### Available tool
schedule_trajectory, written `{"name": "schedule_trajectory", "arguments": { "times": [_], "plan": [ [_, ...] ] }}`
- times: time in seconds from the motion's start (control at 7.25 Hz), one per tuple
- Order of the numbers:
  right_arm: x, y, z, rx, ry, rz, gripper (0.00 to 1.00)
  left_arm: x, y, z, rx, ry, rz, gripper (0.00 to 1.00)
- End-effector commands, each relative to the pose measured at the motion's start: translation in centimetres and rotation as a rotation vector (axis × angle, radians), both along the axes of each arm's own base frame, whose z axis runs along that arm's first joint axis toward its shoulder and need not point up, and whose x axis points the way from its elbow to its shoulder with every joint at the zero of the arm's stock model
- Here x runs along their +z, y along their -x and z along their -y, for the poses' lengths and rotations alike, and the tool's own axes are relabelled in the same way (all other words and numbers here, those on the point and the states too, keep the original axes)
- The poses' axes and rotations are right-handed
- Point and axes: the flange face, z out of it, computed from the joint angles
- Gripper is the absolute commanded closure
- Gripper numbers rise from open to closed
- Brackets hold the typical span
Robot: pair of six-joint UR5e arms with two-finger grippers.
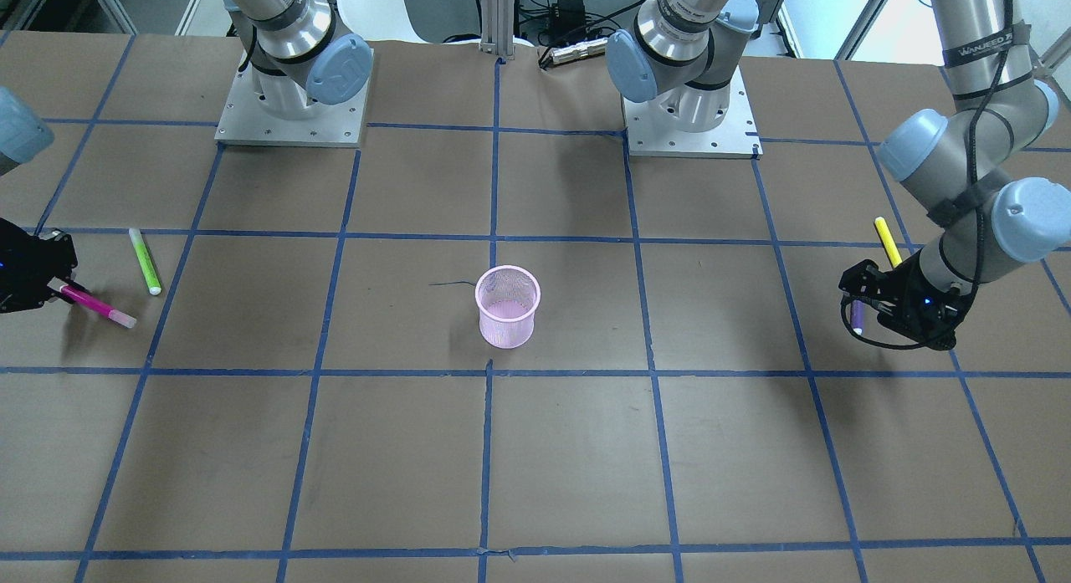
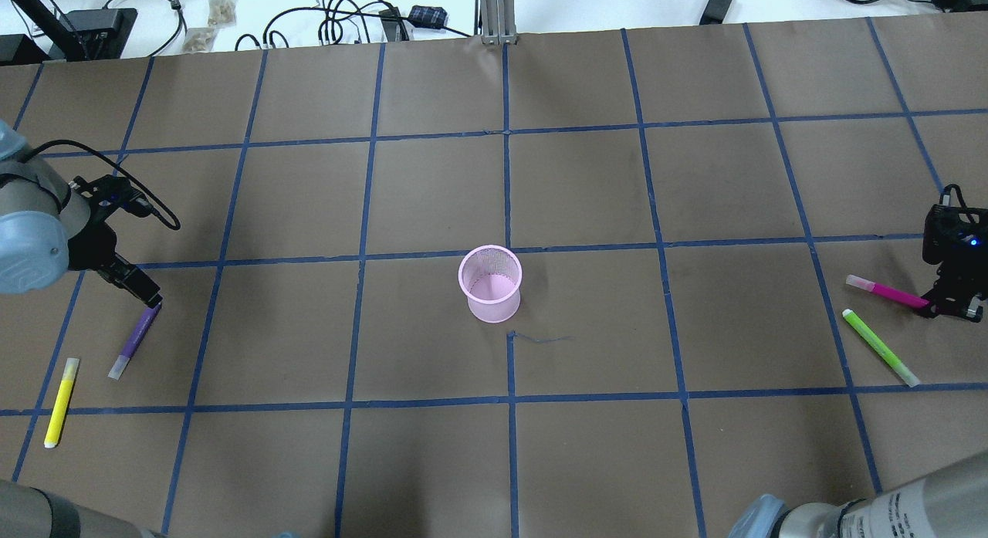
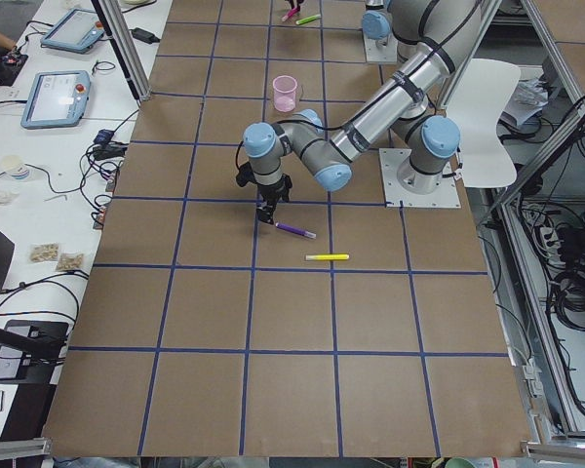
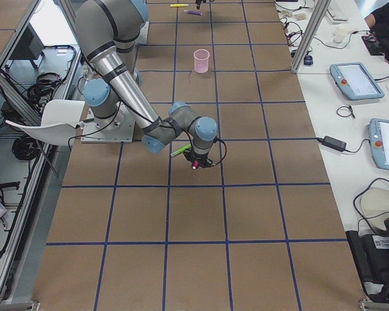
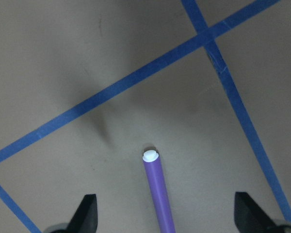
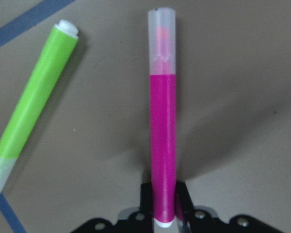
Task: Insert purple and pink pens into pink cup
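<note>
On the taped table [image 2: 587,461], the pink cup [image 2: 491,284] stands upright and empty at the centre, well apart from both arms. Near the robot's left edge the purple pen [image 2: 136,340] lies flat, a yellow pen [image 2: 60,401] beside it. The left gripper [image 5: 166,201] is set over the purple pen's end with its fingers spread wide, neither touching the barrel. At the opposite edge the pink pen [image 6: 163,145] is pinched at its very tail by the right gripper [image 2: 943,306], next to a green pen [image 6: 34,102].

A grip so near the tail could let the pink pen swing or slip in transit. The light mesh cup could be tipped if its rim is struck. The purple pen could be squeezed out if it is closed on too close to its end.
</note>
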Motion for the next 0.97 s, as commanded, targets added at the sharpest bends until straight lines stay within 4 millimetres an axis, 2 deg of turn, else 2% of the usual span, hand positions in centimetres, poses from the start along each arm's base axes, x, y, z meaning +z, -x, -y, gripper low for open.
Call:
{"name": "schedule_trajectory", "arguments": {
  "times": [0.0, 0.14, 0.28, 0.41, 0.55, 0.69, 0.83],
  "plan": [
    [3.3, 0.1, 0.0, 0.009, 0.021, -0.071, 1.00, -2.3, 0.1, -0.3, -0.009, -0.019, -0.010, 0.00],
    [5.0, -0.5, 0.3, 0.009, 0.054, -0.094, 1.00, -3.2, 0.0, -0.6, -0.003, -0.035, -0.020, 0.00],
    [7.6, -1.7, 2.5, 0.045, 0.125, -0.160, 1.00, -3.6, -1.1, -1.0, 0.018, -0.037, -0.025, 0.00],
    [10.4, -4.6, 5.9, 0.113, 0.163, -0.218, 1.00, -3.6, -1.4, -1.1, 0.037, -0.039, -0.024, 0.01],
    [13.4, -8.9, 9.3, 0.143, 0.202, -0.289, 1.00, -3.9, -1.3, -1.1, 0.037, -0.044, -0.025, 0.09],
    [15.3, -15.3, 11.7, 0.195, 0.214, -0.333, 1.00, -3.9, -1.3, -1.1, 0.037, -0.044, -0.025, 0.20],
    [16.3, -22.0, 12.8, 0.229, 0.206, -0.360, 1.00, -3.9, -1.2, -1.1, 0.033, -0.045, -0.024, 0.33]
  ]
}}
